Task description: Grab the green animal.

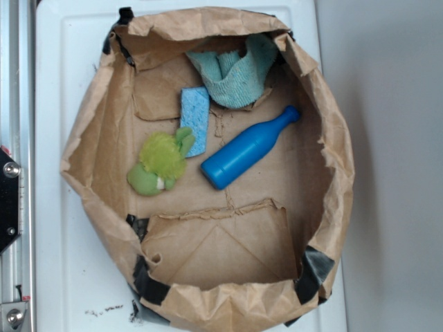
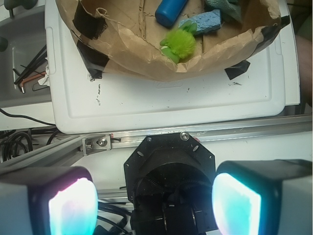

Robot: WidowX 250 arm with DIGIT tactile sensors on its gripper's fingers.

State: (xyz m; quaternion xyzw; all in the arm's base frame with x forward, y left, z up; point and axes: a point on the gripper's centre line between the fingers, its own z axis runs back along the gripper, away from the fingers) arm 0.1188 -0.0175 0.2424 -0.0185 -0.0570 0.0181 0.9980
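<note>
The green animal (image 1: pixel 160 163) is a small fuzzy lime-green plush lying on the left of the floor of a brown paper bag tray (image 1: pixel 90 131). The wrist view shows the green animal (image 2: pixel 179 44) near the top, just inside the bag's near wall. My gripper (image 2: pixel 154 204) is open, its two glowing pads wide apart with nothing between them. It sits far back from the bag, over the robot's black base (image 2: pixel 168 181). The gripper does not appear in the exterior view.
A blue bottle (image 1: pixel 249 148) lies diagonally beside the plush. A light blue sponge (image 1: pixel 196 119) and a teal cloth (image 1: pixel 237 75) lie further back. The bag stands on a white board (image 2: pixel 161 105). A metal rail (image 2: pixel 205 134) runs between board and base.
</note>
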